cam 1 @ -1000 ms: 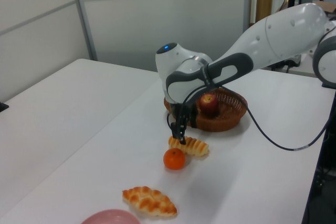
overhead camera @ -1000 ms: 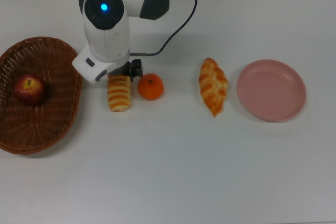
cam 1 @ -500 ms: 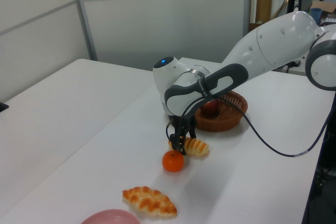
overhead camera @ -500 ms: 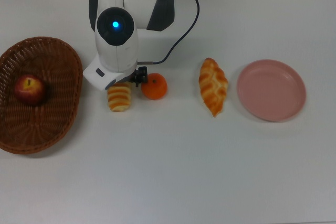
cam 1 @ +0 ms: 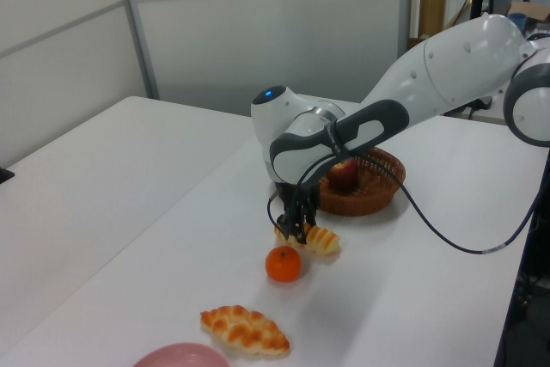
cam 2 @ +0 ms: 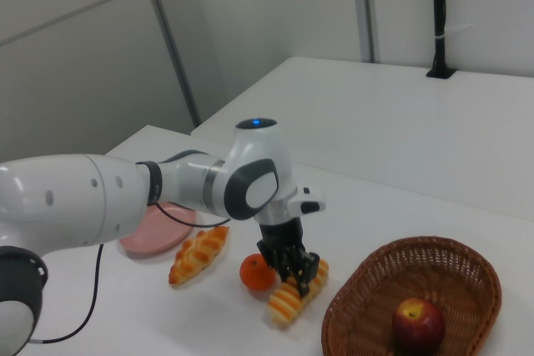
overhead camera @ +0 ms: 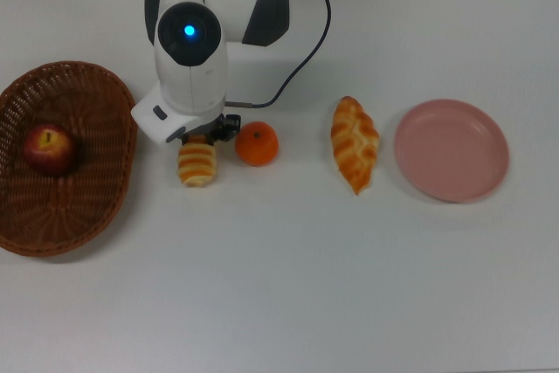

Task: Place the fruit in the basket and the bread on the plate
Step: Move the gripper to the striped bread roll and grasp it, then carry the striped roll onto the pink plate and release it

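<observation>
In the top view, the fingers (overhead camera: 229, 126) stand over the roll (overhead camera: 197, 164)'s far end, the mandarin (overhead camera: 257, 144) just right of them. Farther right lie the loaf (overhead camera: 355, 143), then the plate (overhead camera: 451, 149). Left of them the basket (overhead camera: 79, 111) holds the apple (overhead camera: 48, 148).

A: Bright, even room light from overhead; the white table (overhead camera: 288, 286) looks flat, without glare.

B: Shadows?

A: Soft, faint ones only, just under the gripper (cam 1: 296, 231) and beside the nearby objects.

B: Focus?

A: All three views slightly soft, with no clear edge distortion. A blue lamp (overhead camera: 189, 31) glows above the gripper.
</observation>
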